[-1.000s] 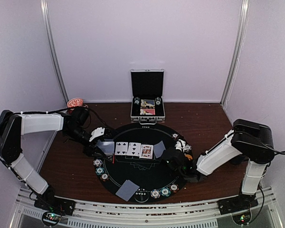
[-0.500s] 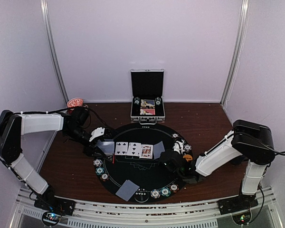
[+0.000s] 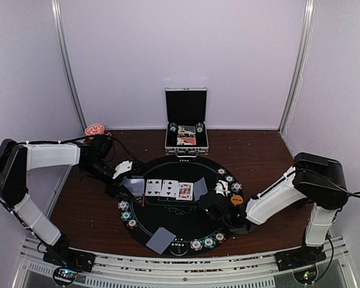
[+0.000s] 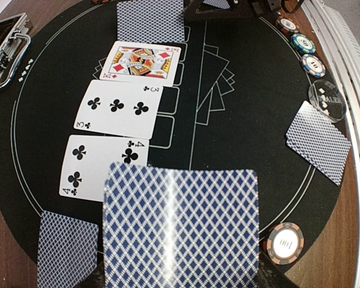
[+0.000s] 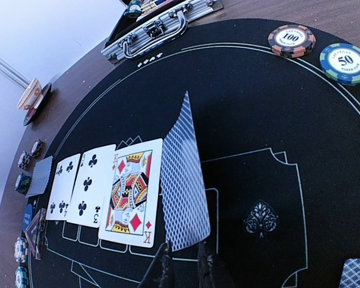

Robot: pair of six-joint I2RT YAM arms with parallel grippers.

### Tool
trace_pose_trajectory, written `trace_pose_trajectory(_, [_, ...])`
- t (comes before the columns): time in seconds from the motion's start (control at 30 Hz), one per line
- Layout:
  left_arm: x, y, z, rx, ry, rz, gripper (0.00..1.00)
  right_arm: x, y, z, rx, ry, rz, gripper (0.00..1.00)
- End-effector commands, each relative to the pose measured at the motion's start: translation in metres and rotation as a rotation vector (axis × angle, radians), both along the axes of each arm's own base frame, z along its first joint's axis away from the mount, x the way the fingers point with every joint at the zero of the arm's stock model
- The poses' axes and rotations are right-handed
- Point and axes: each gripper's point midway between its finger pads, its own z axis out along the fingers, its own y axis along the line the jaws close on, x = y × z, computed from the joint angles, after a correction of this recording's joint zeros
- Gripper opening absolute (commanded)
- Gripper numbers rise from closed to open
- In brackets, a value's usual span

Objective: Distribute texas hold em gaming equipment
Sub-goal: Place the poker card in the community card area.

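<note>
On the round black poker mat (image 3: pixel 180 225) three cards lie face up in a row: four of clubs (image 4: pixel 105 168), three of clubs (image 4: pixel 120 109), king of diamonds (image 4: pixel 145 63). My left gripper (image 3: pixel 124 182) is at the mat's left edge, shut on a face-down card (image 4: pixel 183 228) that hides its fingers in the left wrist view. My right gripper (image 5: pixel 186 267) is shut on another face-down card (image 5: pixel 183 174), tilted up on edge just right of the king. Striped chips (image 3: pixel 202 243) ring the mat. An orange button (image 3: pixel 236 200) lies at the right.
The open silver case (image 3: pixel 186 123) stands behind the mat. More face-down cards lie at the mat's near edge (image 3: pixel 161 240) and left (image 4: pixel 66 255). A clear disc (image 4: pixel 327 99) sits by the near chips. A pink-patterned object (image 3: pixel 96 129) is at the back left.
My right gripper has shifted slightly left over the mat, uncovering the orange button. The left arm and its card have not moved.
</note>
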Motion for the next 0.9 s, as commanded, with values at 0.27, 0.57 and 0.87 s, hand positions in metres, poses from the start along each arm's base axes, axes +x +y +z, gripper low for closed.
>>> trace_pose_trajectory(0.27, [0.004,-0.001,0.003,-0.018,-0.013,0.007,0.61,-0.004,-0.002,0.021,-0.070,-0.007,0.016,0.47])
trace_pose_trajectory(0.57, [0.004,-0.001,0.004,-0.019,-0.015,0.007,0.61,0.017,-0.010,0.037,-0.130,-0.012,0.013,0.65])
trace_pose_trajectory(0.87, [0.004,-0.001,0.004,-0.019,-0.013,0.008,0.61,0.036,-0.013,0.009,-0.174,0.062,0.047,0.68])
